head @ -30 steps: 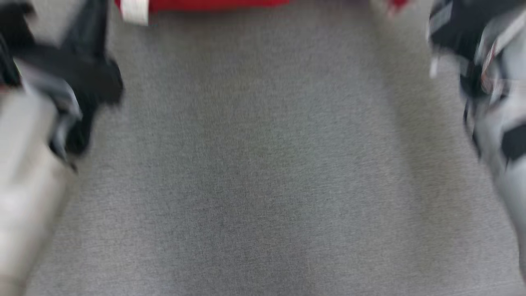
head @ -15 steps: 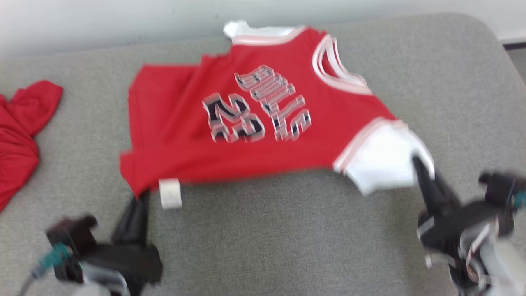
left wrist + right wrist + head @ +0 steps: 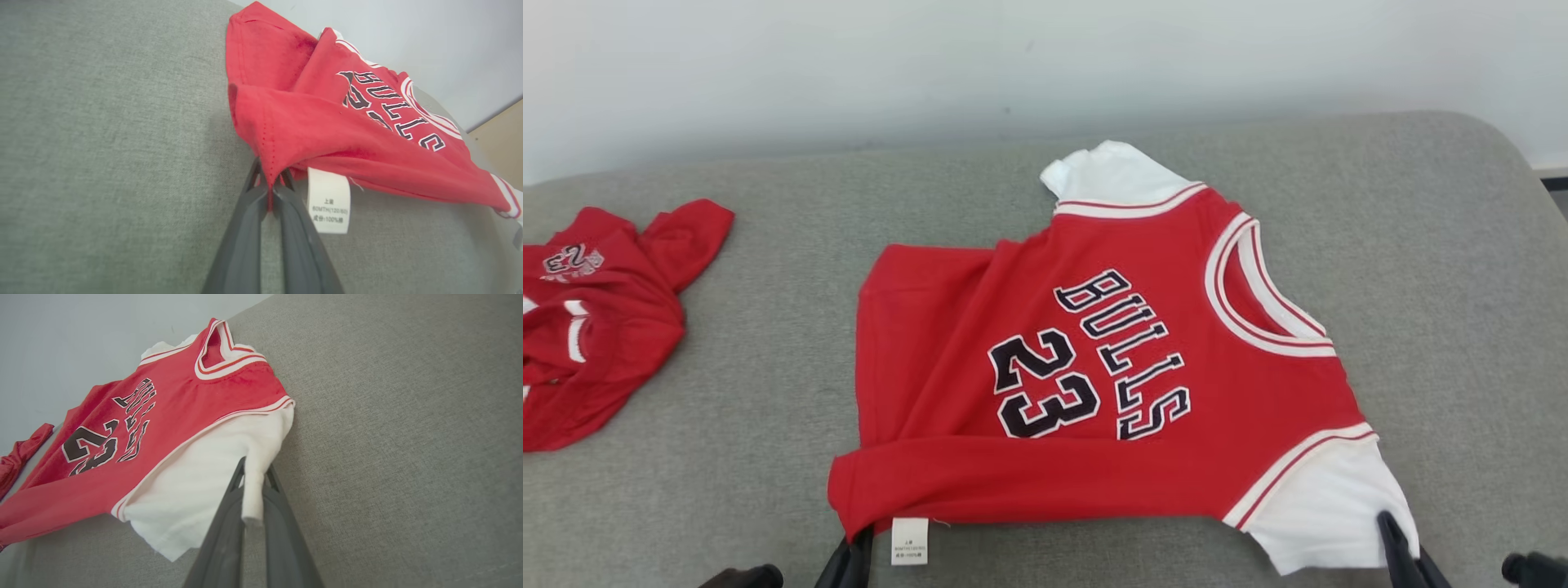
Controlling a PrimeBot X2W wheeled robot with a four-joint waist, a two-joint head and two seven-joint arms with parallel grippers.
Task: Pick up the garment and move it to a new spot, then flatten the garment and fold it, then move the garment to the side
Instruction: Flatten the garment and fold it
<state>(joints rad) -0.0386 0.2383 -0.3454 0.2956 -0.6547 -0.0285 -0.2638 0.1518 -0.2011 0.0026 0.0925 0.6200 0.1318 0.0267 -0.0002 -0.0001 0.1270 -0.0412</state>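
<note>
Red-and-white fabric jersey lying rumpled, number up, on grey upholstered cushion. Being pinched at red hem corner by closed left end effector, at white sleeve by closed right end effector. Probably best: pulling both corners apart evenly and low, smoothing out the doubled hem.

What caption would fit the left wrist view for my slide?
Left gripper shut on the hem corner of a red Bulls jersey, white care label hanging beside it, on a grey cushion.

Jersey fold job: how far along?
Done: jersey lies print-up, mostly spread on the grey cushion. In hand: left gripper pinches its red hem corner, right gripper its white sleeve, both shut. Left: smooth the bunched hem, fold, move aside.
</note>
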